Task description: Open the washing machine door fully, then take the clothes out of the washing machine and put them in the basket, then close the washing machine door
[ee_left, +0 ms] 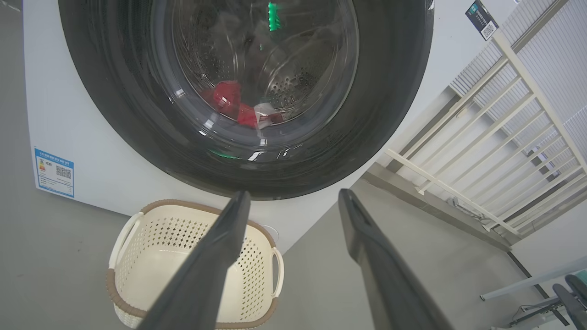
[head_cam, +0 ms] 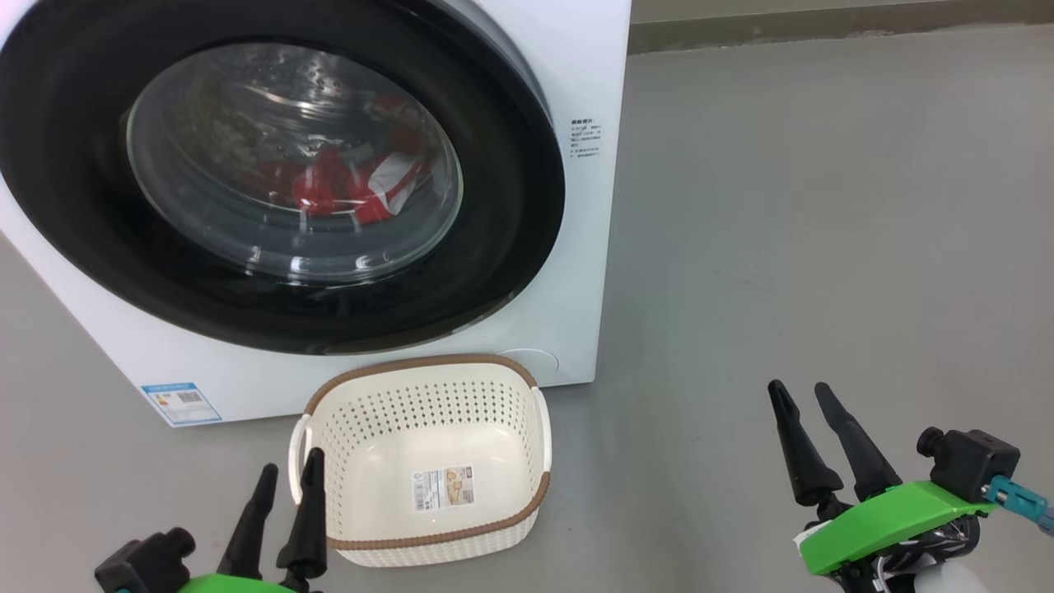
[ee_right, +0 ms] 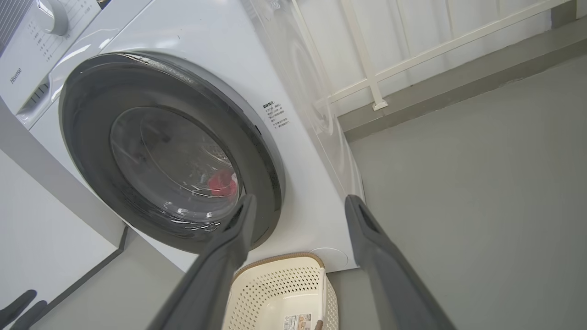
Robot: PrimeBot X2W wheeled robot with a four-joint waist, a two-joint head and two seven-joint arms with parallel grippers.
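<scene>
Grey floor [head_cam: 782, 247] carries the empty basket [head_cam: 428, 362] just before the washing machine [head_cam: 589, 66], its door [head_cam: 510, 247] apparently shut on the clothes [head_cam: 329, 185], so every step remains, while the left end effector [head_cam: 291, 461] and right end effector [head_cam: 799, 387] gape wide, holding nothing.

Head cam: up high, looks fwd & down, fairly near the washing machine [head_cam: 580, 247]; left gripper [head_cam: 291, 461] & right gripper [head_cam: 799, 388] sit at its btm corners. Left wrist cam: low over the floor [head_cam: 823, 206], close in, faces the washing machine door [head_cam: 272, 239] nearly head-on, tilted down a bit. Right wrist cam: low too, off to the right, looks down & across the machine front at an angle. All 3 share the door, clothes [head_cam: 346, 185] behind the glass & basket [head_cam: 420, 362].
</scene>
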